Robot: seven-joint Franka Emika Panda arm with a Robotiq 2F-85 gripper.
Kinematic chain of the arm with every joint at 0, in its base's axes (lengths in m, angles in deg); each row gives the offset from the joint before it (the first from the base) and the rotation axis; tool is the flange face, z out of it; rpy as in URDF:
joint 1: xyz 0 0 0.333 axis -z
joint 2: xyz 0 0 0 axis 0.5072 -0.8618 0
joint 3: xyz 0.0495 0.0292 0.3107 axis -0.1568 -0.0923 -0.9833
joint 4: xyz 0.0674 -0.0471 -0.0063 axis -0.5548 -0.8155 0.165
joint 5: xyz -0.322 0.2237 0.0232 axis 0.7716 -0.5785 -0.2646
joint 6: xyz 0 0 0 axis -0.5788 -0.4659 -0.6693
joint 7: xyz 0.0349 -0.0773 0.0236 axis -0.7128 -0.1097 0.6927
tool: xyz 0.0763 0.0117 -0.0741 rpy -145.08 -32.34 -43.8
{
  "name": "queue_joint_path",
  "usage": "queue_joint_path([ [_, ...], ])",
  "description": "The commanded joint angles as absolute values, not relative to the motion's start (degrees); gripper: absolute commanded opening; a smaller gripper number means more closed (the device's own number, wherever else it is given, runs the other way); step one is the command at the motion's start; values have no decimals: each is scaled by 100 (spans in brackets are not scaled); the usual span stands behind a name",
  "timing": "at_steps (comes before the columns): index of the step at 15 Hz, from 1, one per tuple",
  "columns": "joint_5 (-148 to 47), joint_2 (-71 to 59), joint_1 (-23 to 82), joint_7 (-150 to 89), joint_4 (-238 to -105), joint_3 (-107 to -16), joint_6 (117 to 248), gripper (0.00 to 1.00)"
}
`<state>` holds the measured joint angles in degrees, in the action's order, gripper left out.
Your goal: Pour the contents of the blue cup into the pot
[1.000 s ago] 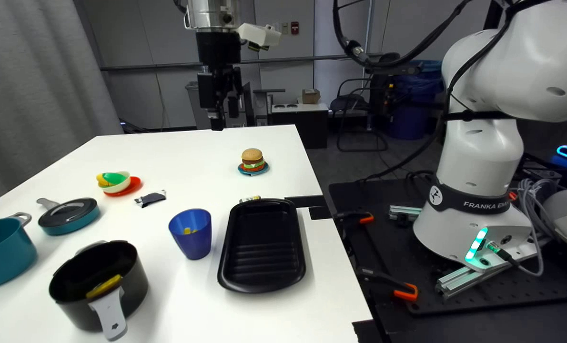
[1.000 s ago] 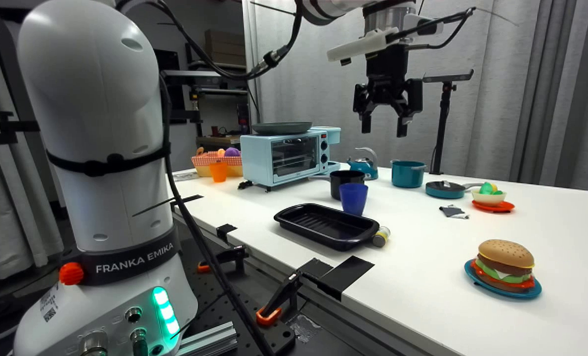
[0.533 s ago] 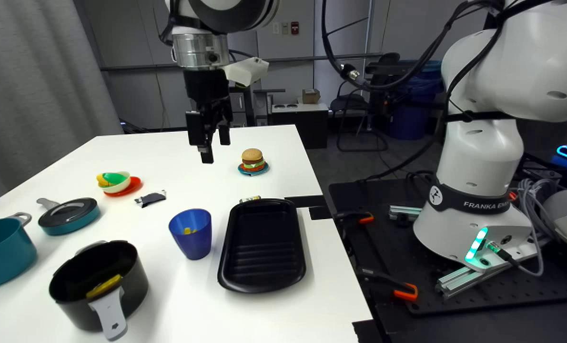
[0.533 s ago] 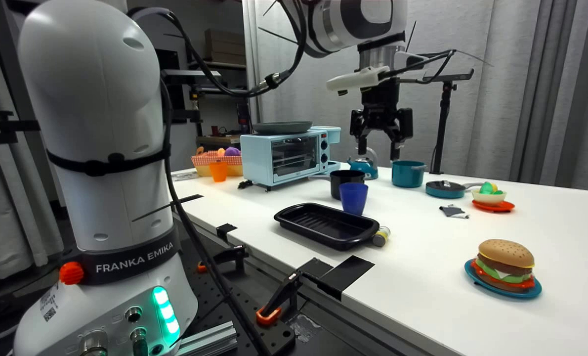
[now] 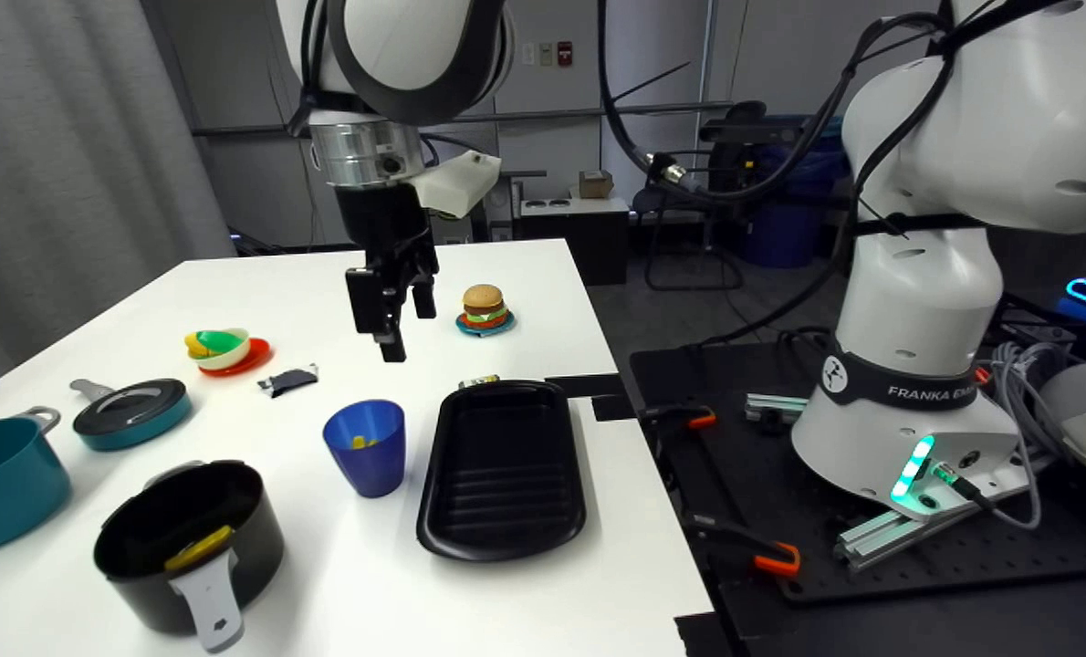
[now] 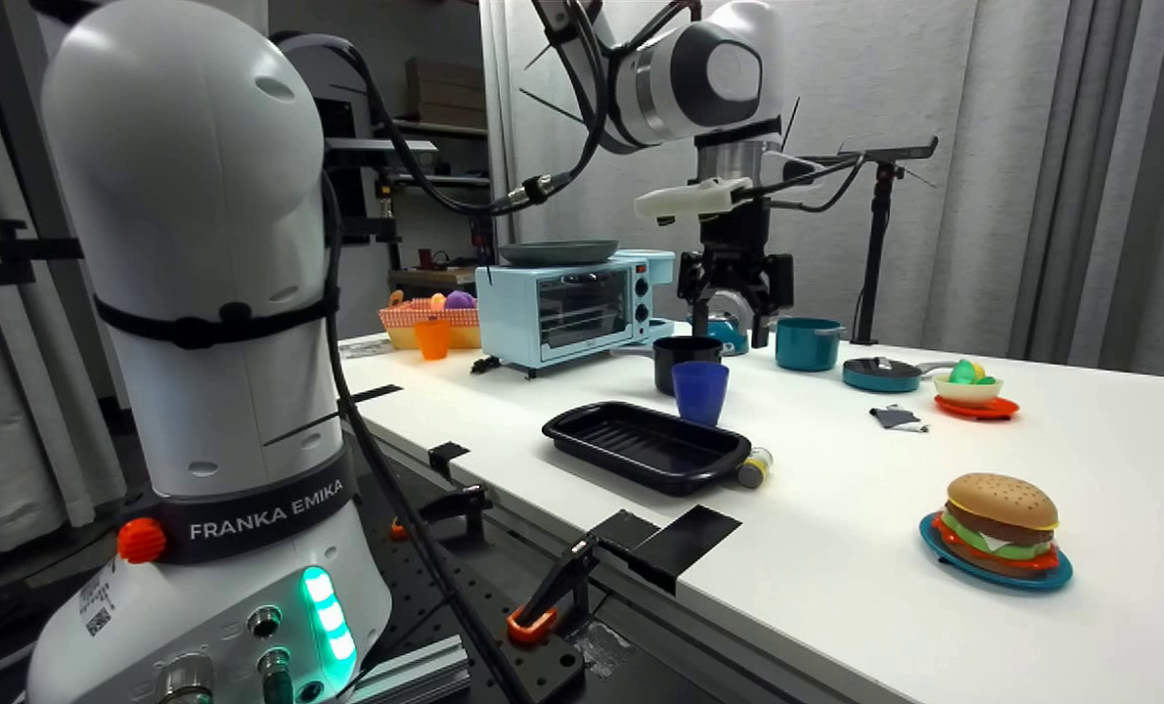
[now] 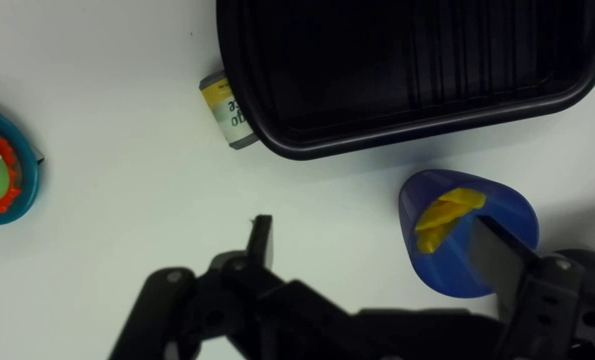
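Upright on the desk, the blue cup stands lower than the pincer, apart from its spread jaws.

In both exterior views the table is very bright, the background dimmer, and the base lamp glows green. The wrist view is duller, with soft shadow beside the cup; the hand is blurred.

Laden white table
In an exterior view: far left, basket, orange cup, light-blue oven; near left, black tray, blue cup and small can beside it; farther, black pot, kettle, teal pot, teal pan; far right, red plate, grey scrap; near right, blue plate.
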<state>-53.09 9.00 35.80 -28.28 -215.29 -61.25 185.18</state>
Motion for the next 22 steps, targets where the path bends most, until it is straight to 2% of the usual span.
queue_joint_path([
  [1,-5145,573,3494,-3040,-21317,-6127,18612,100],
  [14,-5094,-598,3327,-3027,-20414,-6113,18518,100],
  [15,-5098,-667,3322,-3026,-20355,-6110,18516,80],
  [17,-5111,-774,3321,-3021,-20254,-6101,18507,68],
  [20,-5145,-870,3332,-3020,-20160,-6095,18503,42],
  [22,-5112,-894,3322,-3052,-20149,-6077,18514,28],
])
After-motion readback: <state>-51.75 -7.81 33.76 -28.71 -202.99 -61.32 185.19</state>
